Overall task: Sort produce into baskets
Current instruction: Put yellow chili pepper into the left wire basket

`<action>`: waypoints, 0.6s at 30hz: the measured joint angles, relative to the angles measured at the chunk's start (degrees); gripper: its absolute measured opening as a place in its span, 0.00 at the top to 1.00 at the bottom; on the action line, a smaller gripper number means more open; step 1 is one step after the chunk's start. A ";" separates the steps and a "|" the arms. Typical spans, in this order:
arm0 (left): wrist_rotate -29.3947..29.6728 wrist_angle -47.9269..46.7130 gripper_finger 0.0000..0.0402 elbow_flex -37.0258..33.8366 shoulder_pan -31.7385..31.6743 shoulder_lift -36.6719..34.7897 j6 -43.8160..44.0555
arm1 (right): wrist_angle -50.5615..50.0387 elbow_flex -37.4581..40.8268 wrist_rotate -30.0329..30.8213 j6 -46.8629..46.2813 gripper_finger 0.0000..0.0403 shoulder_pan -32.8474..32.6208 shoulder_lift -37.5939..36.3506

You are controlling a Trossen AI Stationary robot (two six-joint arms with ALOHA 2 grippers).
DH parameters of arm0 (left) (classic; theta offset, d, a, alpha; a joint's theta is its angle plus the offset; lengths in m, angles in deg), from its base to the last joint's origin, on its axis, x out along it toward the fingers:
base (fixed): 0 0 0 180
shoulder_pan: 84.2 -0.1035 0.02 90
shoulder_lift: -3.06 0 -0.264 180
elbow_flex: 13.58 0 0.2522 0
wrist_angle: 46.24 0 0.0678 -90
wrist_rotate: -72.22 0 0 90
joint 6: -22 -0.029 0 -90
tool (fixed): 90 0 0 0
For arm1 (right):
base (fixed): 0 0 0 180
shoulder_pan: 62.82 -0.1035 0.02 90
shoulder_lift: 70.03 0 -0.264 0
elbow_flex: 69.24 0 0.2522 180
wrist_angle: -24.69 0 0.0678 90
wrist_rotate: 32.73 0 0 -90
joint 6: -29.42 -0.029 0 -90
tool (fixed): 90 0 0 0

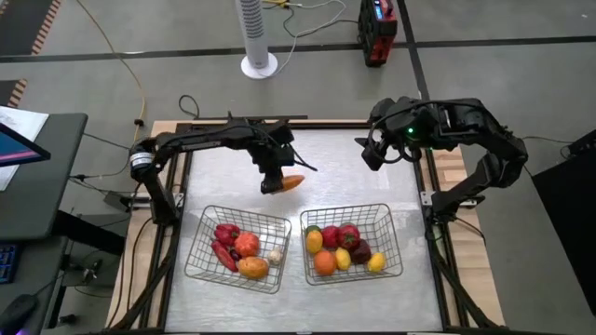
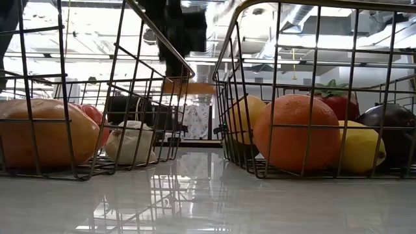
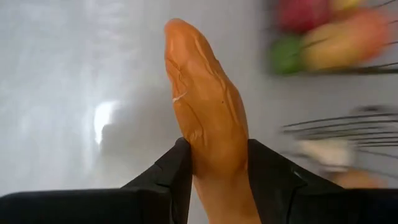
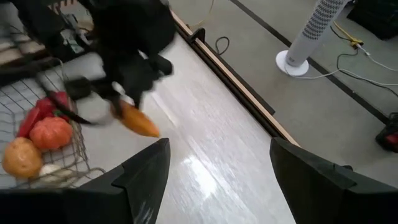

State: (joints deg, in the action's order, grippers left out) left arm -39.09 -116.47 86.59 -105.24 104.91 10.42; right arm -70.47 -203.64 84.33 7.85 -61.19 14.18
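Note:
My left gripper point(image 1: 274, 184) is shut on an orange carrot-like vegetable point(image 1: 291, 182), held above the table behind the two wire baskets. The left basket point(image 1: 200, 244) holds red, orange and whitish produce. The right basket point(image 1: 391, 237) holds red, orange, yellow and dark maroon produce. My right gripper point(image 1: 370, 154) is open and empty above the table's far right part. The carrot also shows in the right wrist view point(image 4: 138, 122) and in the low view point(image 2: 188, 88). My left gripper pinches the carrot near its thick end point(image 3: 214, 158) between its two fingers point(image 3: 168, 174). The fingers lie along the carrot's length. The carrot sticks out past the fingertips, its tapered end point(image 3: 177, 31) free, lifted clear of the table.
A white fan stand point(image 1: 258, 63) and a red-black device point(image 1: 377, 33) stand on the floor beyond the table's far edge. A cable loop point(image 1: 189, 104) lies at the far left corner. Bare table lies behind and in front of the baskets.

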 joint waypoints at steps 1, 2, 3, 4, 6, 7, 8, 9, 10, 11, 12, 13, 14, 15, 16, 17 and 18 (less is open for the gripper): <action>-1.58 -1.30 0.71 1.30 0.60 -0.72 0.61 | -0.56 0.00 -0.01 0.42 0.25 0.18 0.00; -2.76 -2.99 0.71 2.37 1.25 -1.46 1.41 | -1.46 0.00 -0.02 0.57 0.25 0.36 0.00; -3.55 -4.77 0.71 3.23 2.02 -2.27 2.24 | -2.33 0.00 0.00 0.73 0.25 0.44 -0.03; -4.23 -6.16 0.71 3.76 2.85 -3.34 3.02 | -3.27 0.02 -0.01 0.82 0.25 0.62 -0.25; -5.22 -8.95 0.71 3.86 4.79 -5.68 4.36 | -4.51 0.04 0.02 1.18 0.25 1.21 -0.70; -5.53 -9.62 0.71 3.63 5.99 -7.23 5.11 | -4.82 0.04 0.02 1.46 0.25 1.56 -1.28; -5.81 -10.38 0.71 3.22 7.23 -8.78 5.83 | -5.04 0.04 0.04 1.87 0.25 1.93 -1.80; -6.11 -11.74 0.71 2.84 8.66 -9.99 6.58 | -5.02 0.04 0.10 2.24 0.25 2.26 -2.25; -6.43 -12.80 0.71 2.38 10.16 -11.24 7.58 | -5.05 0.03 0.19 2.60 0.25 2.72 -2.88; -6.54 -13.36 0.71 1.77 11.74 -12.47 8.41 | -5.07 0.02 0.26 3.03 0.25 3.32 -3.37; -6.50 -13.57 0.71 0.87 13.36 -13.51 9.75 | -5.03 0.02 0.30 3.44 0.25 3.87 -3.66; -6.49 -13.66 0.71 -0.20 14.94 -14.50 11.44 | -5.02 0.02 0.32 3.53 0.25 4.29 -4.00; -6.37 -13.64 0.71 -1.37 16.63 -15.64 13.34 | -5.01 0.02 0.32 3.71 0.25 4.80 -4.31; -6.02 -13.65 0.71 -2.52 18.30 -16.66 15.25 | -4.98 0.02 0.32 3.93 0.25 5.24 -4.47; -5.20 -13.61 0.71 -3.67 20.00 -17.67 17.15 | -4.97 0.02 0.30 4.18 0.25 5.71 -4.58; -4.02 -13.42 0.70 -4.91 21.71 -18.47 18.89 | -4.97 0.02 0.30 4.56 0.25 6.05 -4.82; -2.15 -13.23 0.70 -6.06 23.22 -19.07 20.37 | -4.93 0.02 0.28 5.04 0.25 6.43 -4.94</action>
State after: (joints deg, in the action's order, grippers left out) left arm -41.23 -129.70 80.53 -82.03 85.84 30.79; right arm -75.40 -203.61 84.61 12.89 -54.76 9.24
